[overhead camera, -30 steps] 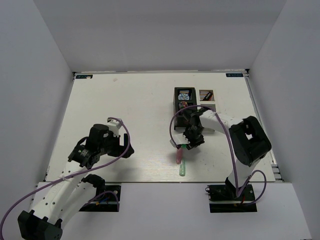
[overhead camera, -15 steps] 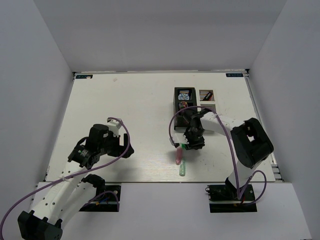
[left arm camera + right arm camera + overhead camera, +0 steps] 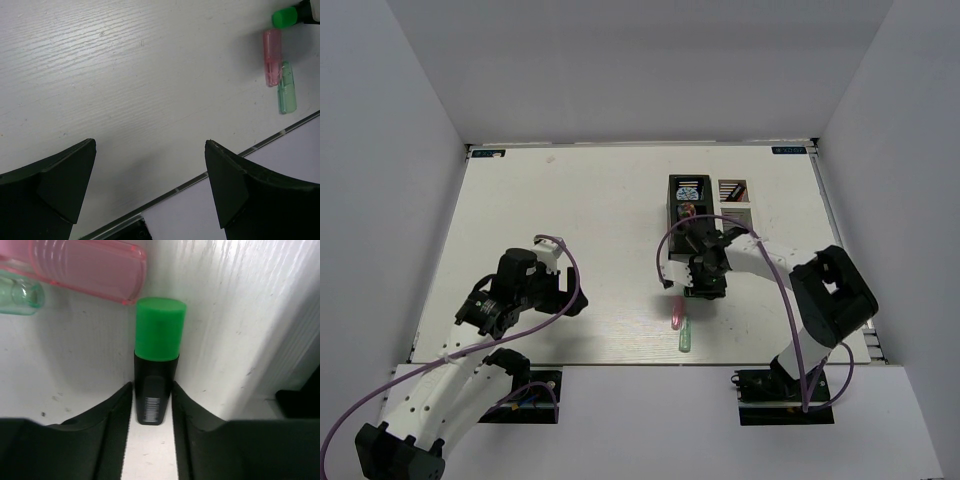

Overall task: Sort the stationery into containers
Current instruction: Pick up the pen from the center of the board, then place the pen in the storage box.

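On the table (image 3: 570,200), your right gripper (image 3: 152,392) pinches the highlighter (image 3: 156,360) by its black body, cap just beside the pink capsule (image 3: 85,270). Drag sideways and you'll likely knock it. Your left gripper (image 3: 150,170) gapes wide, empty.

The highlighter (image 3: 155,365) has a black body, a bright green cap and a small white barcode label. Near the cap lie a translucent pink capsule piece (image 3: 85,270) with fine ribbing and a translucent pale green capsule piece (image 3: 17,292). The table (image 3: 570,220) is white with faint wood grain. The black organizer (image 3: 672,205) holds a blue-and-white tape roll (image 3: 688,191); the white organizer (image 3: 736,204) stands beside it. The left gripper (image 3: 150,190) and right gripper (image 3: 152,390) have black fingers.
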Robot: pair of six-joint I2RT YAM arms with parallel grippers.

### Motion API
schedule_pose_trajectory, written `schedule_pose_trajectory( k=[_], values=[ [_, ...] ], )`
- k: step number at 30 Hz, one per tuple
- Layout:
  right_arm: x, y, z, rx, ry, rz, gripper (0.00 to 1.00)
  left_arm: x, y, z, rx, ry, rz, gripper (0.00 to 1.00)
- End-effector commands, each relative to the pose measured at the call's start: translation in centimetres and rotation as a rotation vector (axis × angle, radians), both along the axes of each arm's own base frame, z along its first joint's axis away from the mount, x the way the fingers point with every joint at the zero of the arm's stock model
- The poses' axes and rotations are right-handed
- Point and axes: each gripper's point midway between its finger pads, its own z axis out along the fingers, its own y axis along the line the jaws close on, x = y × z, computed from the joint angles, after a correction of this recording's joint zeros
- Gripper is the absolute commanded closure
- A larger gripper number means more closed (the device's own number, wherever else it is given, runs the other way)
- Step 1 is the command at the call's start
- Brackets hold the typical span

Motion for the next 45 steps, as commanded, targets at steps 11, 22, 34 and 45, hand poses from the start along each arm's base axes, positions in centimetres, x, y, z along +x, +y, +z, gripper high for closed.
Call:
schedule_pose_trajectory(
  k=[11, 22, 34, 45],
  values=[
    [-3.5, -0.3, -3.4, 0.019, 0.151, -0.09, 1.0, 0.0, 0.1, 0.0, 0.001, -0.023, -0.005, 0.0],
    [0.2, 1.2, 9.2, 0.107, -0.059, -0.167, 1.0, 0.1, 0.1, 0.0, 0.003, -0.026, -0.004, 0.0],
    [9.8, -3.4, 23.3, -0.103, -0.646, -0.19, 1.0, 0.2, 0.3, -0.2, 0.007, -0.02, 0.004, 0.0],
    [17.9, -5.9, 30.1, -0.432, -0.881, 0.024, 1.0, 0.1, 0.2, -0.3, 0.012, -0.013, 0.0, 0.0]
  ],
)
